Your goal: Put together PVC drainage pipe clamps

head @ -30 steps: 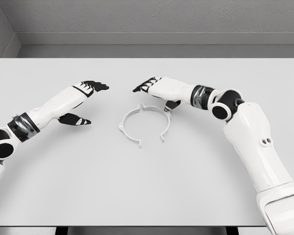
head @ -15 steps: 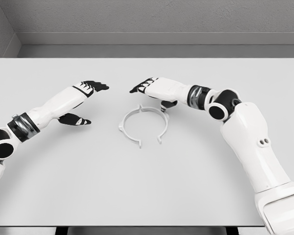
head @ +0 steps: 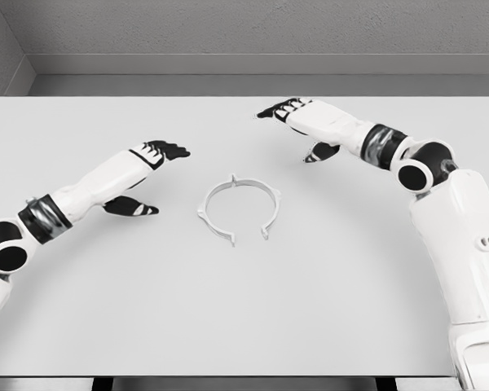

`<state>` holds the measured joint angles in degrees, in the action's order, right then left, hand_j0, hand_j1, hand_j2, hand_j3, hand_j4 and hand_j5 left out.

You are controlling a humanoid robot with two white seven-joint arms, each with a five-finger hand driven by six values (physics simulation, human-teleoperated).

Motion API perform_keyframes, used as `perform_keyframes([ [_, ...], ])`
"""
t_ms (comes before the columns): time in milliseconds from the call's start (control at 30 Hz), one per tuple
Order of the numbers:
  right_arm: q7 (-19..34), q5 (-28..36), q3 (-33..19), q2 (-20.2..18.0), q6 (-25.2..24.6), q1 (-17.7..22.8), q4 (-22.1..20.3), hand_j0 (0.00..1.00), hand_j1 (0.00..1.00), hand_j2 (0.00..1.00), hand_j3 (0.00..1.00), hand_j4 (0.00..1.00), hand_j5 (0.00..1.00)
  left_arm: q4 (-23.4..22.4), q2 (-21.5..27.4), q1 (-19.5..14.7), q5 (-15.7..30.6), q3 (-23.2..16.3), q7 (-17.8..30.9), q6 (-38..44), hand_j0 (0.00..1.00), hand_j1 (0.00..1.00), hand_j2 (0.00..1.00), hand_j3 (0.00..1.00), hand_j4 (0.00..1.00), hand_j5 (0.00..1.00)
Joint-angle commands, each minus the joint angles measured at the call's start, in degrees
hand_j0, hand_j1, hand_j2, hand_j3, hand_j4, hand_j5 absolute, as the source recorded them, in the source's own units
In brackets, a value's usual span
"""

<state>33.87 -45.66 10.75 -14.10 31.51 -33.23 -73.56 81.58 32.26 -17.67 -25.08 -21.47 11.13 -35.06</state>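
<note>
now at rest near frame centre, flat on the desk [head: 244, 309]: clamp [head: 239, 207], a thin white ring with small tabs, its gap facing the lower edge of the frame. touched by neither robot hand.

left robot hand [head: 151, 167] left of centre, near the clamp but apart from it, fingers stretched toward the right, thumb hanging lower toward the desk, holding nothing. right robot hand [head: 297, 122] in the upper right of centre, well apart from the clamp, fingers likewise extended and loose, thumb dropped below the palm, empty too. both arms reaching in from the lower corners.

no second clamp piece, pipe or screw to be seen anywhere on the desk, so hard to tell what else belongs to the assembly.

probably between grasps: either a fit just made or an approach not yet begun; cannot say which from this alone.

next, likely: bring one robot hand down over the ring, pinch at a tab or at the thin band without tipping it. needs a low, careful approach, since so slim and flat a ring gives little to grip and may slide on the smooth surface.
</note>
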Motion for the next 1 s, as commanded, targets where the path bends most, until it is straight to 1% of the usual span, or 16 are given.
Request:
perform_keyframes([
  [0,-0.04,10.23,-4.07,-7.95,0.39,0.44,-9.58,1.00,1.00,1.00,1.00,1.00,1.00,2.35,0.08,0.00,0.47,-0.24,-0.05,0.06,1.00,1.00,1.00,1.00,1.00,1.00],
  [33,-0.04,15.33,-5.39,-11.56,0.48,2.81,-12.57,1.00,1.00,1.00,1.00,1.00,1.00,2.26,-0.01,0.09,0.39,-0.33,-0.05,0.06,1.00,1.00,1.00,1.00,1.00,1.00],
  [67,0.05,18.93,-6.62,-14.29,0.48,5.36,-15.12,1.00,1.00,1.00,1.00,1.00,1.00,2.35,-0.27,0.18,0.39,-0.50,-0.05,0.06,1.00,1.00,1.00,1.00,1.00,1.00],
  [100,-0.04,21.48,-8.20,-16.48,0.92,7.56,-17.23,1.00,1.00,1.00,1.00,1.00,1.00,2.26,-0.53,0.09,0.21,-0.59,-0.05,0.06,1.00,1.00,1.00,1.00,1.00,1.00],
  [133,-0.03,23.24,-9.34,-17.63,1.70,10.10,-18.63,1.00,1.00,1.00,1.00,1.00,1.00,1.74,-0.79,-0.35,-0.05,-0.94,-0.05,0.06,1.00,1.00,1.00,1.00,1.00,1.00],
  [167,-0.04,23.51,-10.48,-17.72,3.49,13.09,-18.99,1.00,1.00,1.00,1.00,1.00,1.00,0.42,-1.06,-1.23,-0.23,-1.82,-0.05,0.06,1.00,1.00,1.00,1.00,1.00,1.00],
  [233,-0.04,23.60,-13.56,-17.54,3.49,17.93,-19.08,1.00,1.00,1.00,1.00,1.00,1.00,-3.80,-2.99,-4.74,-0.41,-4.02,0.03,0.06,1.00,1.00,1.00,1.00,1.00,1.00],
  [267,-0.04,23.60,-15.58,-17.28,3.49,19.60,-18.82,1.00,1.00,1.00,1.00,1.00,1.00,-5.46,-4.31,-5.71,-0.49,-4.37,0.03,0.06,1.00,1.00,1.00,1.00,1.00,1.00],
  [333,-0.12,23.69,-19.54,-17.19,3.49,21.71,-18.20,1.00,1.00,1.00,1.00,1.00,1.00,-6.44,-5.02,-6.85,-0.49,-5.51,0.03,0.06,1.00,1.00,1.00,1.00,1.00,1.00],
  [367,-0.12,23.69,-19.80,-17.19,3.49,22.33,-17.67,1.00,1.00,1.00,1.00,1.00,1.00,-6.79,-5.45,-6.85,-0.49,-5.52,0.03,0.06,1.00,1.00,1.00,1.00,1.00,1.00],
  [400,-0.12,23.69,-19.98,-17.19,3.49,23.91,-17.67,1.00,1.00,1.00,1.00,1.00,1.00,-7.58,-6.16,-6.94,-0.49,-5.60,0.12,0.06,1.00,1.00,1.00,1.00,1.00,1.00],
  [433,-0.04,23.51,-19.89,-17.19,3.49,24.70,-17.32,1.00,1.00,1.00,1.00,1.00,1.00,-8.11,-7.04,-7.29,-0.58,-5.60,0.21,0.06,1.00,1.00,1.00,1.00,1.00,1.00],
  [633,-0.04,23.51,-19.72,-16.49,3.49,24.79,-16.70,1.00,1.00,1.00,1.00,1.00,1.00,-8.28,-8.36,-7.38,-0.58,-6.04,0.30,0.06,1.00,1.00,1.00,1.00,1.00,1.00],
  [833,-0.04,23.51,-19.72,-16.49,3.49,24.79,-16.62,1.00,1.00,1.00,1.00,1.00,1.00,-7.93,-6.86,-7.12,0.30,-5.34,0.21,0.06,1.00,1.00,1.00,1.00,1.00,1.00],
  [900,-0.04,23.51,-19.63,-16.49,3.49,24.79,-16.62,1.00,1.00,1.00,1.00,1.00,1.00,-7.49,-5.19,-6.94,0.47,-5.34,0.12,0.06,1.00,1.00,1.00,1.00,1.00,1.00],
  [967,-0.04,23.51,-19.63,-16.49,3.49,24.70,-16.70,1.00,1.00,1.00,1.00,1.00,1.00,-7.40,-4.93,-6.85,0.47,-5.34,0.12,0.06,1.00,1.00,1.00,1.00,1.00,1.00],
])
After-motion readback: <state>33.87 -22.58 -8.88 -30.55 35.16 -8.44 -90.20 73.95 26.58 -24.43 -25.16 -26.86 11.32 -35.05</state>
